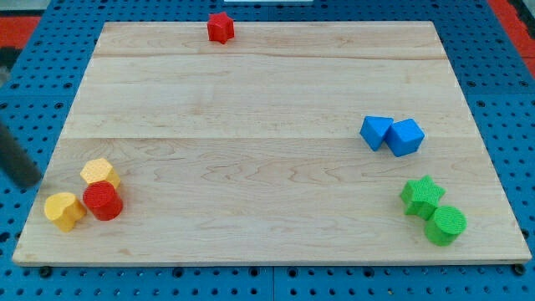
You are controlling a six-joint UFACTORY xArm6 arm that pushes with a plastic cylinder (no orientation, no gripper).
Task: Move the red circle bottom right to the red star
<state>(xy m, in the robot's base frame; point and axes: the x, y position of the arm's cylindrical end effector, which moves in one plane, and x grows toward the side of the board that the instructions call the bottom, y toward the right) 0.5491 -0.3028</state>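
At far left my tip (32,186), jawless, sat probably just off-board; the red circle (103,201) awaited a long push toward the red star (220,28).

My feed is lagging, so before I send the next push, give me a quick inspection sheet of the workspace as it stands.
Surface: wooden board, flat, on a blue pegboard.
Job's things: red circle at the view's bottom left, touching two yellow blocks; red star at the top edge.
Clutter: two blue blocks touching at the right; green star against a green circle at bottom right.
Gripper: none fitted; my tip sits off the board's left edge, left of the yellow blocks.
Cables: nothing seen.
Surroundings: red strip at the top right.
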